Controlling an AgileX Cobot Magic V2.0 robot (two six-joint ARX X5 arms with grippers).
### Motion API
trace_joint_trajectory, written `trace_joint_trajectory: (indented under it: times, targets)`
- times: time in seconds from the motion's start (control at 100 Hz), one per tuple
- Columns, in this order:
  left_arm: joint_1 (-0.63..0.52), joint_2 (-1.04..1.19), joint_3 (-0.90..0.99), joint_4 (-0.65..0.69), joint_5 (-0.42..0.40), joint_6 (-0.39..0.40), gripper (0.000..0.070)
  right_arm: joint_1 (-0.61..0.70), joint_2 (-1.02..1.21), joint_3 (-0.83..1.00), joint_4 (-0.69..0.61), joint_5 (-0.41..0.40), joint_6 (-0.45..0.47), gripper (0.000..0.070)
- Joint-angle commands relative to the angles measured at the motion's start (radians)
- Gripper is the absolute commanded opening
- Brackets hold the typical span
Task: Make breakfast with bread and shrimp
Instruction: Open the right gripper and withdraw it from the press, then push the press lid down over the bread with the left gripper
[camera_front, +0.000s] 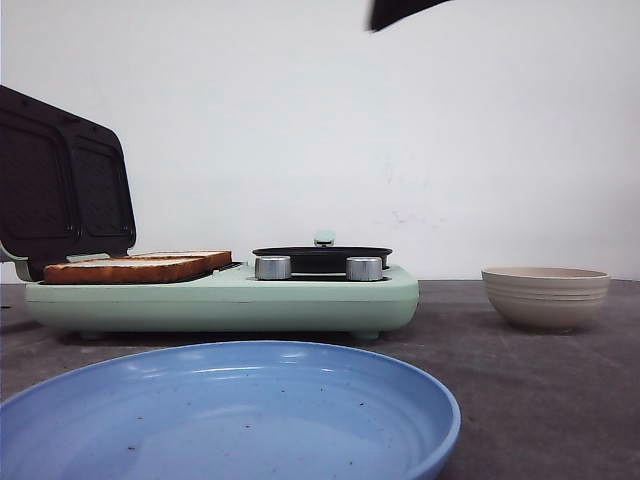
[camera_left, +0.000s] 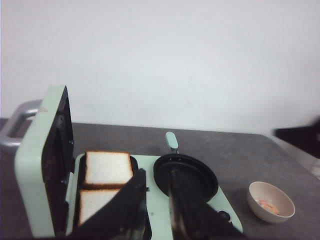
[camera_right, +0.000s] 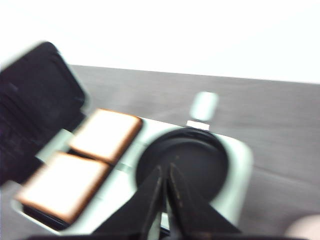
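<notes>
Two bread slices (camera_front: 130, 267) lie side by side on the left grill plate of a mint-green breakfast maker (camera_front: 230, 297). The left wrist view shows them from above, one (camera_left: 107, 168) behind the other (camera_left: 95, 204). They also show, blurred, in the right wrist view (camera_right: 106, 134). Pink shrimp (camera_left: 267, 205) lie in a beige bowl (camera_left: 271, 201) to the right of the maker; in the front view the bowl's (camera_front: 546, 297) wall hides them. My left gripper (camera_left: 157, 175) is open and empty, high above the maker. My right gripper (camera_right: 165, 169) is shut and empty, above the black round pan (camera_right: 182, 160).
The maker's dark lid (camera_front: 60, 190) stands open at the left. The pan (camera_front: 322, 258) sits on its right half behind two silver knobs (camera_front: 273, 267). A large blue plate (camera_front: 230, 420) lies at the table's front. A dark arm part (camera_front: 400, 10) shows at the top edge.
</notes>
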Motion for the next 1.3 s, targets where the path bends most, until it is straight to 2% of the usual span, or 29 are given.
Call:
trace_joint_trajectory:
  times: [0.0, 0.11, 0.2, 0.33, 0.44, 0.69, 0.9, 1.1, 1.14, 1.24, 1.29]
  targets:
    - [-0.007, 0.061, 0.016, 0.043, 0.021, -0.03, 0.0, 0.001, -0.07, -0.083, 0.032, 0.002, -0.064, 0.0003]
    - [-0.006, 0.156, 0.016, 0.161, 0.035, -0.02, 0.0, 0.002, -0.21, -0.221, 0.054, -0.007, -0.075, 0.0003]
    - [0.011, 0.24, 0.016, 0.294, 0.015, -0.004, 0.0, 0.004, -0.313, -0.309, 0.044, -0.034, -0.072, 0.0003]
    - [0.059, 0.364, 0.017, 0.482, 0.0, -0.011, 0.0, 0.005, -0.456, -0.405, 0.031, -0.051, -0.024, 0.0003]
    - [0.103, 0.473, 0.055, 0.534, 0.0, -0.008, 0.0, 0.005, -0.575, -0.46, 0.031, -0.06, 0.013, 0.0003]
    - [0.336, 0.673, 0.362, 0.266, 0.022, -0.007, 0.0, 0.005, -0.761, -0.481, -0.082, -0.137, 0.045, 0.0003]
    - [0.584, 0.851, 0.663, -0.047, 0.224, -0.011, 0.0, 0.005, -0.864, -0.481, -0.179, -0.132, 0.058, 0.0003]
    - [0.727, 1.011, 0.837, -0.335, 0.399, -0.025, 0.0006, 0.005, -0.927, -0.481, -0.234, -0.126, 0.066, 0.0003]
    - [0.75, 1.034, 0.856, -0.372, 0.431, -0.039, 0.0062, 0.005, -0.934, -0.481, -0.243, -0.126, 0.08, 0.0003]
    - [0.793, 1.077, 0.871, -0.406, 0.531, -0.064, 0.0323, 0.005, -0.947, -0.481, -0.27, -0.126, 0.091, 0.0003]
    - [0.81, 1.094, 0.871, -0.412, 0.576, -0.066, 0.0359, 0.005, -0.953, -0.481, -0.284, -0.126, 0.091, 0.0003]
